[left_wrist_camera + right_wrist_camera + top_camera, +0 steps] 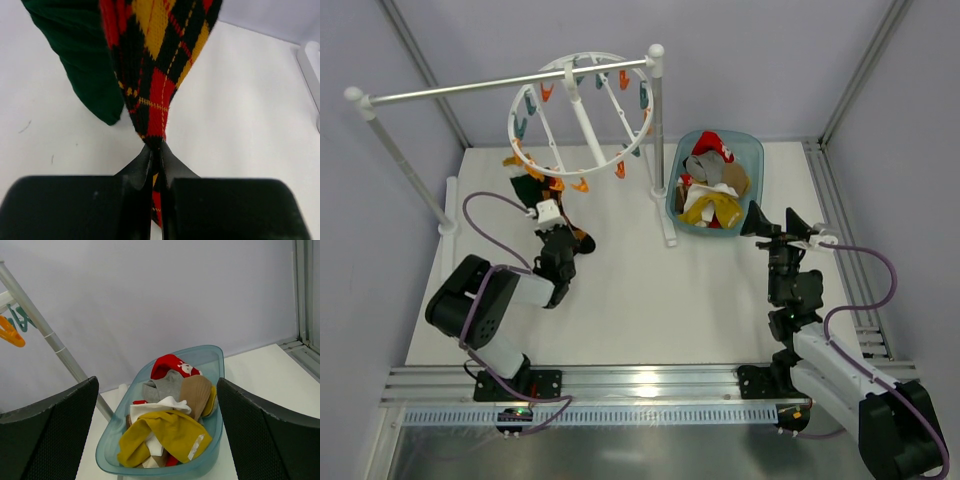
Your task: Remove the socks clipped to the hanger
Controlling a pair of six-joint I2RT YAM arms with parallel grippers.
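The white round hanger point(582, 108) with orange and teal clips hangs from a rail. A dark argyle sock point(156, 60) with red and yellow diamonds hangs at its lower left point(530, 180), beside a dark green sock point(75, 45). My left gripper point(156, 150) is shut on the argyle sock's lower end, just under the hanger's left rim point(542, 194). My right gripper point(160, 440) is open and empty, in front of a basket; it also shows in the top view point(767, 224). Other socks lie in the basket: yellow point(170, 435), white, tan, grey and red.
A teal plastic basket point(756, 160) stands right of the hanger, also seen in the right wrist view point(216, 360). A white rail stand with two posts point(660, 140) carries the hanger; its right post point(50, 340) is next to the basket. Metal rails run along the table's right edge.
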